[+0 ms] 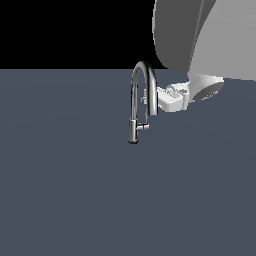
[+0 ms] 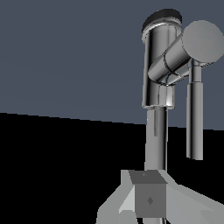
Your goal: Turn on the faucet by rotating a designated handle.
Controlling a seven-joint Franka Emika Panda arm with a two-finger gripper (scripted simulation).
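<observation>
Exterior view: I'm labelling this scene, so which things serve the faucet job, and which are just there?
Job:
- faucet
- handle, the short rod at its base
- hand, beside the spout

Just there:
- dark grey floor; nothing else lies about

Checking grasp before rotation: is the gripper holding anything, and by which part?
Nothing visibly held. The gripper sits beside the faucet spout, above the handle, which stands free.

arm [image 1: 200,35]: enters from the exterior view's upper right | gripper [image 1: 159,100]: horizontal, pointing left | jaw state: unclear
</observation>
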